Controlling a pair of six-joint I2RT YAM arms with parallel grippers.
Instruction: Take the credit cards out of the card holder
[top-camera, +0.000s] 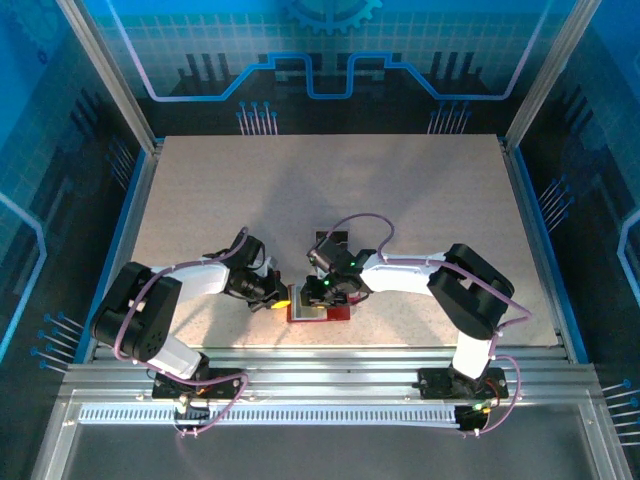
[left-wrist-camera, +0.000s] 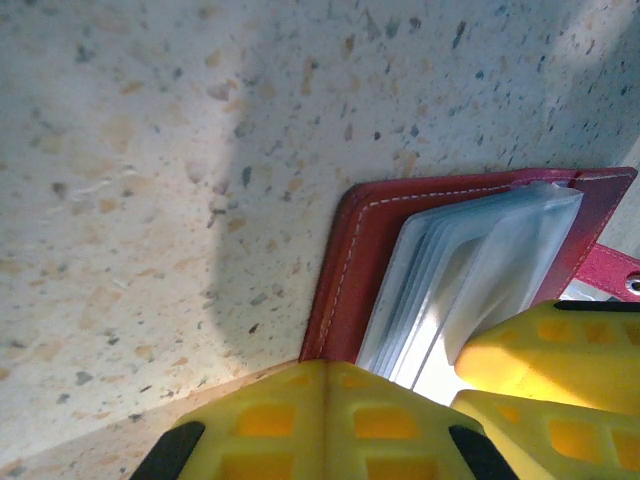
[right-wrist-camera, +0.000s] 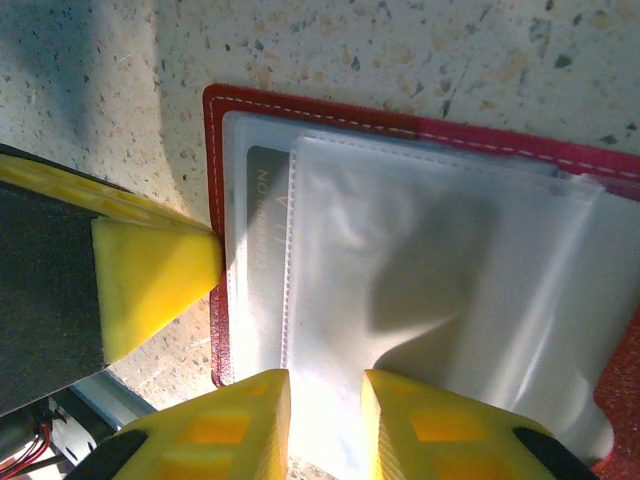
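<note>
The holder (right-wrist-camera: 213, 140) lies open and flat on the table (top-camera: 330, 190), at the near edge between the two arm bases; its red cover faces down and its clear pockets (right-wrist-camera: 430, 280) face up.

Left gripper (left-wrist-camera: 325, 375): jaws fully closed, gripping nothing; the joined tips bear against the holder's left edge. Judged purpose: a stop that keeps the light holder from sliding or lifting while the other arm pulls.

Right gripper (right-wrist-camera: 325, 400): fingers a little apart, set astride the near edge of the pocket stack, with pale pocket material running into the gap; whether they clamp it cannot be told. The approach is from the near side, presumably because a pocket opens along that edge.

One grey card (right-wrist-camera: 262, 230) is visible through the clear plastic, seated in a pocket at the left of the stack; its print is partly legible. No card lies loose on the table; extraction is judged not yet done.

Risk: a pinch that takes the sleeve together with the card will lift the whole holder; the left stop limits this.
</note>
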